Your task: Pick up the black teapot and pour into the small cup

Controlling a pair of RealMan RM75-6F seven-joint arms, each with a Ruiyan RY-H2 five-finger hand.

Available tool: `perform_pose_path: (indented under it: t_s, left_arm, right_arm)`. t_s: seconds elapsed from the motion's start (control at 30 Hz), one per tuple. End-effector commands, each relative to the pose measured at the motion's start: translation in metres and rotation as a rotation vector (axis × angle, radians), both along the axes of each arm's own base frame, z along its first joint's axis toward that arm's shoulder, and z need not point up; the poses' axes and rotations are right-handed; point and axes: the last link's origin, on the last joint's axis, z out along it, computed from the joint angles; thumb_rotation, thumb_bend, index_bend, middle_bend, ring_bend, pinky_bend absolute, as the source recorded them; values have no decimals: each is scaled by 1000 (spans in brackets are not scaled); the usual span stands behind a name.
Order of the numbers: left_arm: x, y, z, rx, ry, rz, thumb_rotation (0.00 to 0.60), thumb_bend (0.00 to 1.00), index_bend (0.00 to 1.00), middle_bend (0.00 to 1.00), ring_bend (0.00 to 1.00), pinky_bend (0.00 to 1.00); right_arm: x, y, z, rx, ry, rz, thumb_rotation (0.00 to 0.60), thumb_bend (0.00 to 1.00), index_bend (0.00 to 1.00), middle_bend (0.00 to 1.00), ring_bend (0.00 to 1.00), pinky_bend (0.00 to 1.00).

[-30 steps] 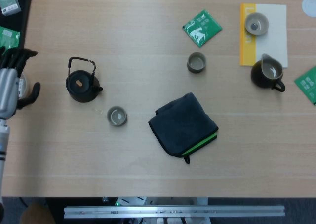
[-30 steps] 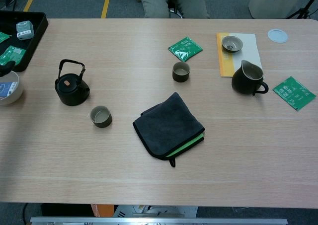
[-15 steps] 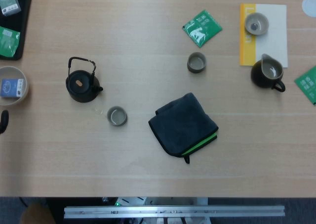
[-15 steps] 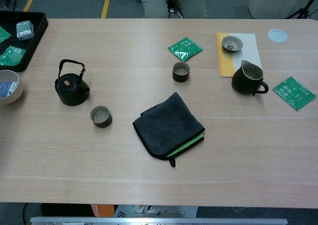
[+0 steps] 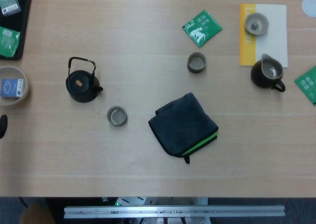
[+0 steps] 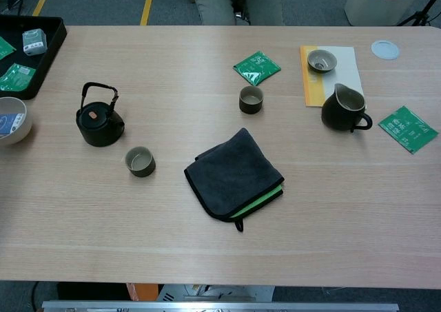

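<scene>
The black teapot (image 5: 81, 85) (image 6: 98, 122) stands upright on the left part of the wooden table, handle raised, spout pointing right. The small cup (image 5: 117, 116) (image 6: 140, 162) sits just right of it and nearer the front edge, apart from the pot. Only a dark sliver of my left hand (image 5: 2, 126) shows at the left edge of the head view, far from the teapot; how its fingers lie is hidden. Neither view shows my right hand.
A folded dark cloth (image 5: 183, 124) lies mid-table. A second cup (image 5: 196, 63), green packets (image 5: 202, 27), a dark pitcher (image 5: 266, 73) and a card with a cup (image 5: 256, 23) lie at the right. A white bowl (image 5: 11, 84) and black tray (image 6: 27, 57) sit at the left.
My left hand, beside the bowl a second ago, has drawn back off the left edge, uncovering the bowl. Teapot and cups have not moved.
</scene>
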Motion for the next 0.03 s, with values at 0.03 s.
perform_pose_path:
  t_s: [0.03]
  left_arm:
    - [0, -1, 1, 4, 1, 1, 600, 358, 215, 221, 120, 82]
  right_arm:
    - [-1, 0, 0, -2, 0, -1, 600, 186, 458, 421, 285, 299]
